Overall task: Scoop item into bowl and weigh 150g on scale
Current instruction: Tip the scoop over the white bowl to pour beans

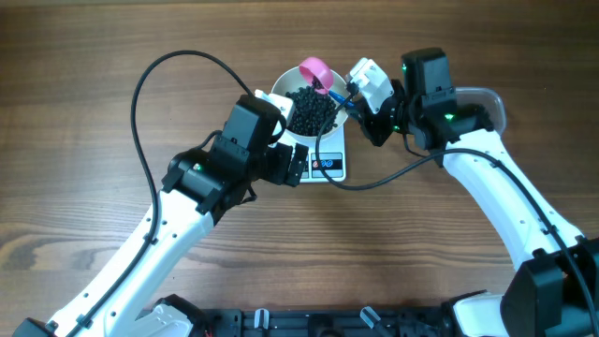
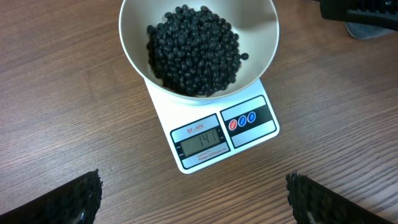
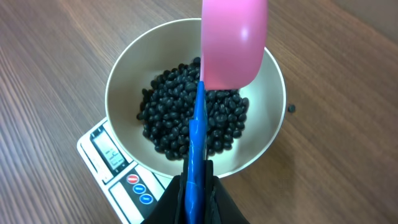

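The bowl point(image 1: 281, 94) sits on top of the scale point(image 1: 329, 167), near the middle of the table point(image 1: 94, 112); it hides most of the scale, so only the front strip with display and buttons pokes out; the display point(image 2: 200, 142) looks to read 141.

The beans point(image 1: 311, 110) lie in a dark heap in the bowl; one bean point(image 2: 244, 56) rests alone on the inner wall, just off the heap; another stray point(image 3: 291, 108) lies on the wood beside the bowl.

The right gripper point(image 3: 194, 186) is clamped tight on the blue handle point(image 3: 198, 124) of the pink scoop point(image 3: 233, 43); the scoop hangs above the beans at the bowl's rim, its rounded back towards the wrist camera; I cannot tell whether anything is left in it.

The left gripper point(image 2: 194, 186) hovers low on the display side of the scale, fingers point(image 2: 74, 199) spread wide, nothing between them, touching neither scale nor bowl.

A clear tub point(image 1: 489, 101) shows partly under the right arm, well off to that side.
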`<state>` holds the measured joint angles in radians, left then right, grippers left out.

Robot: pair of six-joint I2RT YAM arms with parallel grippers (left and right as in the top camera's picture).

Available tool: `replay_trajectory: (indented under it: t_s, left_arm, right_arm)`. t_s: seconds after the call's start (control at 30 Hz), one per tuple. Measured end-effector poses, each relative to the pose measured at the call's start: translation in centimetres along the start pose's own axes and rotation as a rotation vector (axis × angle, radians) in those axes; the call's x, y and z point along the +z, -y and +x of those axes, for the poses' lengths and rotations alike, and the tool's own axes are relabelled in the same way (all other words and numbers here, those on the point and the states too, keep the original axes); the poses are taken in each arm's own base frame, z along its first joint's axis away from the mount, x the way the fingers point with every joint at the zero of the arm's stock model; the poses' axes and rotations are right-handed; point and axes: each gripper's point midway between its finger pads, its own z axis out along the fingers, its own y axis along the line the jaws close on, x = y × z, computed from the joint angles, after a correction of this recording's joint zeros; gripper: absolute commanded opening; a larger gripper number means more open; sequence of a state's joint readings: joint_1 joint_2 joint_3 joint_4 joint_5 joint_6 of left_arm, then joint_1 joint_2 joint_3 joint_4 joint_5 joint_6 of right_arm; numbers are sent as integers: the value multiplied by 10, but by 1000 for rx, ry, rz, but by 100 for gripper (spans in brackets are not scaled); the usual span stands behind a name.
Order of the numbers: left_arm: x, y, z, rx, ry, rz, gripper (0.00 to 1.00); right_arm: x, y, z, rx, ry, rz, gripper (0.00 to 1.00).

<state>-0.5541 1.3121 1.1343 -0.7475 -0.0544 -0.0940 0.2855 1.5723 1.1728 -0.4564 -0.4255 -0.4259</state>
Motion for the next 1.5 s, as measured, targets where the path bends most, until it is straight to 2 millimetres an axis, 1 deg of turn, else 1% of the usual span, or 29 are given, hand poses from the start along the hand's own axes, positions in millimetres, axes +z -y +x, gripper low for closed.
replay_trajectory:
  t_s: [0.2,0.47,0.87,1.2,1.33,1.5]
  left_arm:
    - [0,0,0,0,0,0,100]
    - [0,0,0,0,0,0,100]
    - [0,0,0,0,0,0,100]
    - [0,0,0,0,0,0,100]
    - [0,0,0,0,0,0,100]
    - [0,0,0,0,0,0,100]
  right_arm:
    - [0,0,0,63,-1,-1,4]
    - [0,0,1,69,-2,-1,4]
    - [0,0,0,-97,-2,-1,4]
    - [0,0,-1,-131,4,2,4]
    - [0,0,-1,-107,4,2,4]
    - [0,-1,3,-5,-12,-6,4]
